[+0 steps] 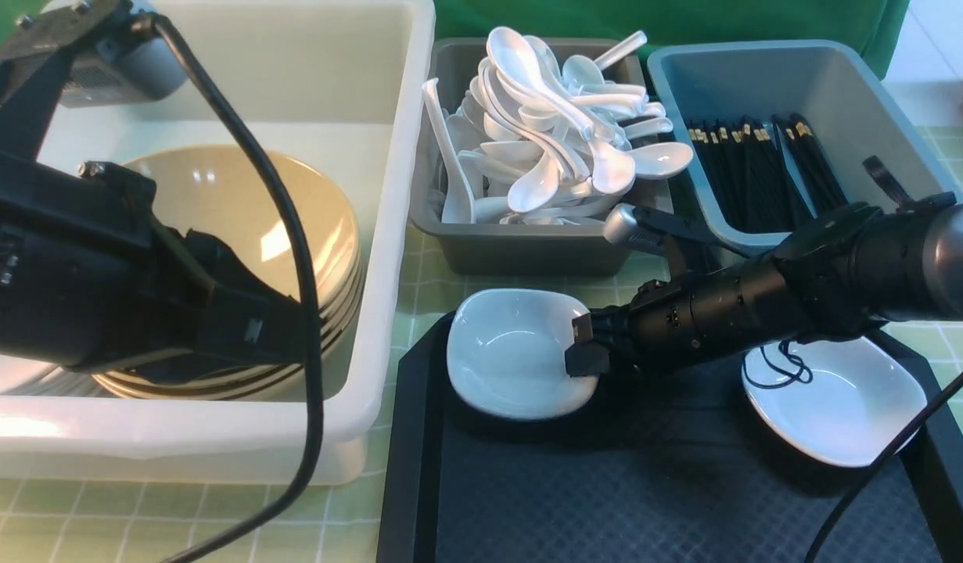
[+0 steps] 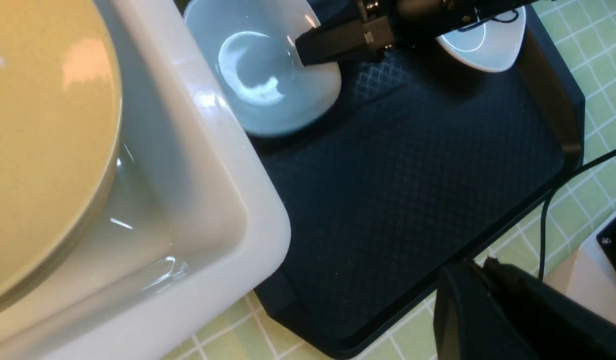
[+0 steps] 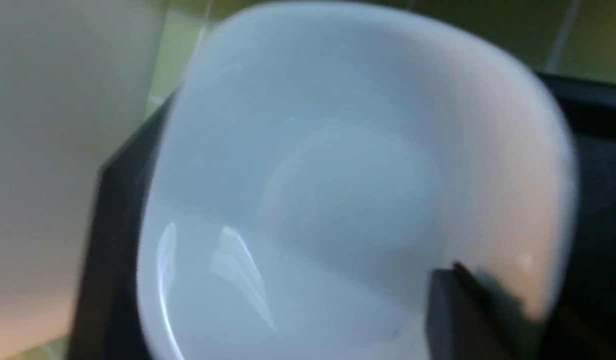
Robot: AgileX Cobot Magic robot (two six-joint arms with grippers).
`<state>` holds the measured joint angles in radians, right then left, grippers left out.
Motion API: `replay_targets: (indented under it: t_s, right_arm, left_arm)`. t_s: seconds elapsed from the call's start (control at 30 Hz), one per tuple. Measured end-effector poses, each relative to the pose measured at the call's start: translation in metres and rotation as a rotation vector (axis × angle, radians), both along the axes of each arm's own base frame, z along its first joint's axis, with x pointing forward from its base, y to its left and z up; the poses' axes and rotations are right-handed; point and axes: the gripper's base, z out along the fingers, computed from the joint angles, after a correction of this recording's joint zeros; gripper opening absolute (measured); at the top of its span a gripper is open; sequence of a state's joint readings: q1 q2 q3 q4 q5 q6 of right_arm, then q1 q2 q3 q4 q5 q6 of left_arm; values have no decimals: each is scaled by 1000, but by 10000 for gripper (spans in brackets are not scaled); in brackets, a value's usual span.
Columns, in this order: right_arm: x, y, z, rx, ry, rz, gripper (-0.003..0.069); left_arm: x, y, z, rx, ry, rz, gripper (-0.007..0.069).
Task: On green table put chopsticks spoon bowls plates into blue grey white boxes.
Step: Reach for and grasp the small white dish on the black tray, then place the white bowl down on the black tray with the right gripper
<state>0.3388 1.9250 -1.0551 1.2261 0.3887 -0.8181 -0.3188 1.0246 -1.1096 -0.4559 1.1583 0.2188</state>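
1. Start at the black tray (image 1: 606, 500), the thing nearest you on the desk (image 1: 137, 524). Two white dishes lie on it: the plate (image 1: 504, 352) at its far left corner and a second plate (image 1: 841, 407) on its right side.
2. Your right end effector (image 1: 581, 348) is closing on the plate's right rim, with one finger (image 3: 463, 310) lying inside the dip. The finger underneath is hidden, so the grip is my judgement and is not fully seen.
3. To do this step well, keep the plate low over the tray and hold it level. A glossy rim pinched at one side can pivot or slip.
4. Then move it right and towards you within the tray, away from the white box (image 1: 176, 446), which stands just beside the tray's left edge. Lower it onto the tray next to the second plate and not onto that one, letting go only once it rests flat.
5. Your left end effector (image 2: 480, 272) is clenched on nothing. Its arm hangs over the white box left of the tray.
6. Just past the tray's far edge stands the grey box (image 1: 512, 254), heaped with spoons (image 1: 551, 125). Past the far right corner, the blue box (image 1: 880, 94) holds the chopsticks (image 1: 763, 172).
7. You will find no brand, label or writing to read anywhere. The chopsticks' gold bands are too small to make out.
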Motion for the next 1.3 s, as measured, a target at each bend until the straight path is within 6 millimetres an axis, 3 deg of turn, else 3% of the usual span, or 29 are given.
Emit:
replay_targets:
  t_s: [0.2, 0.3, 0.4, 0.53, 0.73, 0.87, 1.0, 1.1, 1.2, 1.3]
  right_arm:
    - [-10, -14, 17, -30, 12, 71, 51]
    - [-39, -43, 28, -116, 33, 67, 51]
    - [-60, -59, 31, -147, 36, 52, 50]
    - [-87, -73, 33, -181, 7, 7, 50]
    - [-90, -75, 32, -185, 0, -4, 59]
    - [-90, -76, 31, -199, -10, 7, 111]
    - [-90, -76, 31, -211, -26, 24, 245]
    - [-91, -77, 35, -220, -47, 34, 346]
    - [-97, -78, 49, -227, -101, 56, 423]
    - [-105, -79, 66, -221, -161, 79, 447]
  left_arm:
    - [-1, 0, 0, 3, 8, -3, -1]
    - [-1, 0, -1, 4, 19, -6, -1]
    - [-2, -1, -5, -10, 36, -8, -1]
    - [5, -8, -20, -53, 102, -4, 1]
    - [24, -33, -48, -42, 196, -51, 61]
    - [39, -65, -73, -19, 242, -86, 190]
    - [54, -100, -105, -19, 285, -81, 363]
    - [64, -114, -130, -17, 350, -54, 449]
    - [78, -127, -152, -9, 398, -52, 491]
    - [94, -139, -164, -3, 404, -57, 489]
